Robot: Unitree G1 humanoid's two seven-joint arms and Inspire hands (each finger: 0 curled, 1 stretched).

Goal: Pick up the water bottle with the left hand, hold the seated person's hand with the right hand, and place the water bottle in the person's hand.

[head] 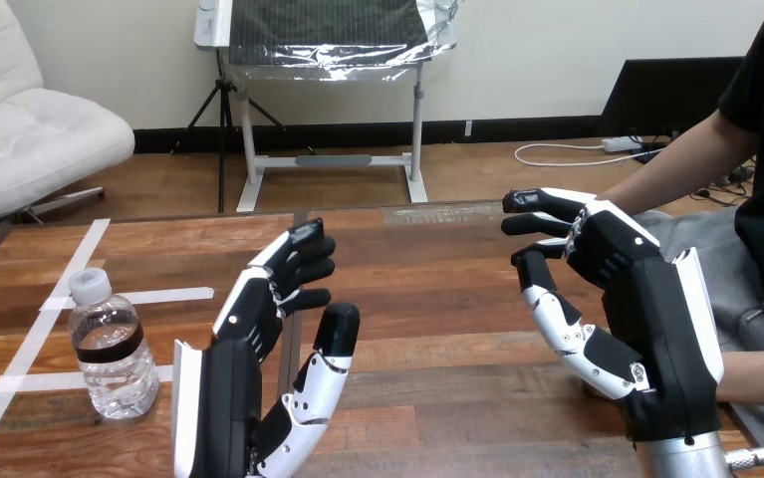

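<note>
Both robot hands were up in the air with nothing in them. The left robot hand [248, 383] had its fingers spread wide and a bit bent. It hung just right of the bottle [111, 344] and did not touch it. The bottle stood up straight on the worktop [437, 299] with its cap on and water inside. White tape [158, 296] lines ran right by the bottle. The right robot hand [627, 299] was far to the right of the bottle, wide too, with loose fingers that held nothing. A person's arm [671, 169] showed even farther right of the bottle. I could not see the person's hand; it may have been hidden behind that robot hand.

This looked like the very first step, getting the bottle. No part of the job looked done yet. Next, the left robot hand would need to go down and left toward the bottle. Fingers and thumb should end up on either side of it and then close softly around its middle. The bottle looked thin and light, so a bump could tip it and a hard squeeze could crush it.
</note>
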